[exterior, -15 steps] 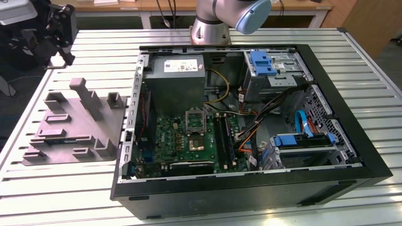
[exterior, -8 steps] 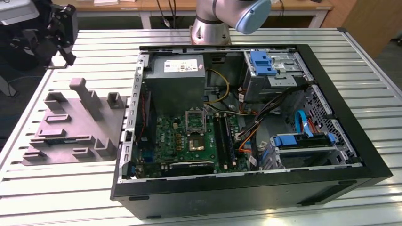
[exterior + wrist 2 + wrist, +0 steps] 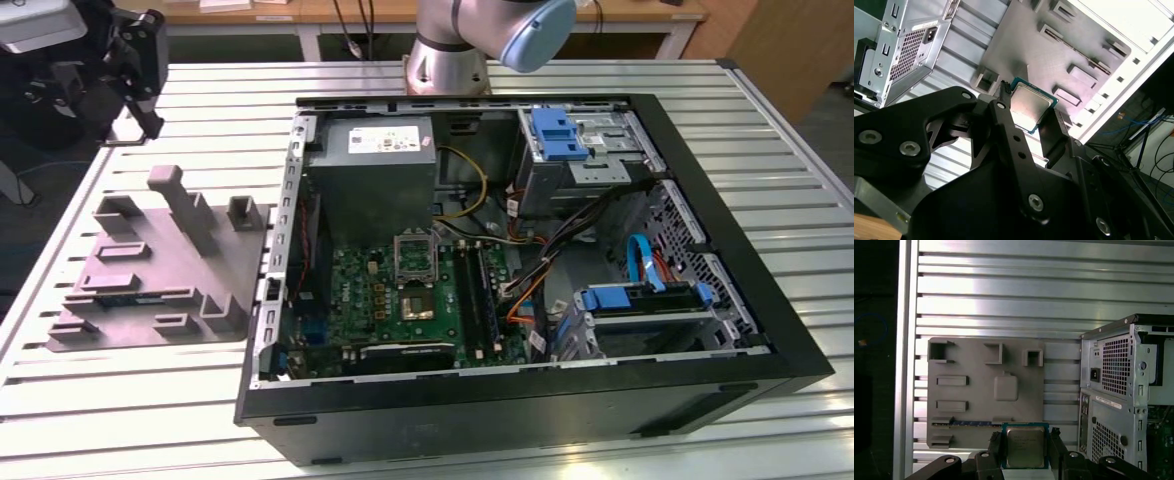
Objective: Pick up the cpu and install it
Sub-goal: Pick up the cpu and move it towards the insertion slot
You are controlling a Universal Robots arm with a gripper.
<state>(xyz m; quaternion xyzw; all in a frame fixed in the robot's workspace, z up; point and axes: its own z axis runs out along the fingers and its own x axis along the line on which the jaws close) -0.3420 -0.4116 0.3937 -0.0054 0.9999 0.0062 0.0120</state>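
1. The tool (image 3: 1030, 119) sits closest to the lens in both wrist views. Its two black fingers (image 3: 1004, 117) are closed most of the way and clamp the cpu (image 3: 1030, 102) by two opposite edges.
2. The cpu is off the table, between the fingertips, with its dull metal top facing the first wrist view (image 3: 1025, 446) and its green rim just showing. An edge grip looks deliberate: it keeps the fingers off the underside contacts and leaves the chip's flat faces free for seating.
3. Below and beyond the chip lies the grey parts holder (image 3: 969, 405) on the slatted table (image 3: 1004, 290). Its slots and posts appear shaped to present each part in a known pose. A raised square pad (image 3: 1005, 387) on it carries nothing, and I judge that to be the chip's seat. A thin memory stick (image 3: 961, 423) stands on edge in a slot near the tool.
4. In the exterior view the tool (image 3: 147, 122) hangs above the table at the exterior view's left, beyond the holder (image 3: 147, 280) and well apart from the computer case (image 3: 534, 400).
5. The case lies on its side with the panel off, so the motherboard (image 3: 400, 290) faces up and can be reached from above. The socket (image 3: 416, 303) on it is uncovered, near the grey power supply (image 3: 380, 170).
6. The pick appears done, and the chip is not yet over the case.
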